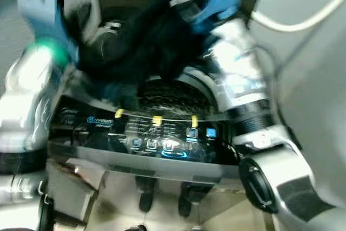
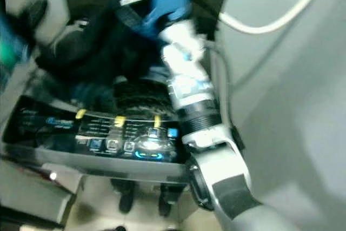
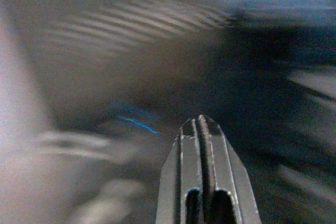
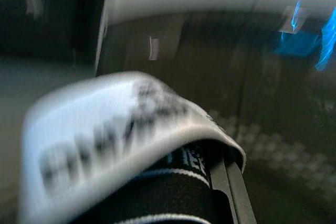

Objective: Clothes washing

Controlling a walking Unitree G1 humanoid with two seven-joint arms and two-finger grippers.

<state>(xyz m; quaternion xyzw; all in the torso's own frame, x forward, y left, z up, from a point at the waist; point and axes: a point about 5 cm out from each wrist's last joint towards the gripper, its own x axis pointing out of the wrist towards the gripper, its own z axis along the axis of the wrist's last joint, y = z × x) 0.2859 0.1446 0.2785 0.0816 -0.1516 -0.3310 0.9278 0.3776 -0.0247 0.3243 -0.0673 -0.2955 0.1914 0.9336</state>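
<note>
Frames blurred. Left end effector (image 3: 202, 124): fingers pressed together, holding nothing. Right end effector (image 4: 220, 169) clamps a dark garment (image 1: 135, 52) by its white waistband, upper centre, above the washing machine (image 1: 162, 139) drum.

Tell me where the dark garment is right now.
The dark garment hangs between both arms above the washing machine's open drum, behind the lit control panel; the right gripper pinches its waistband.

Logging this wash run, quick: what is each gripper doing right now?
Left gripper: shut, holding nothing visible.
Right gripper: shut on a dark garment with a grey printed band, above the washing machine.
</note>
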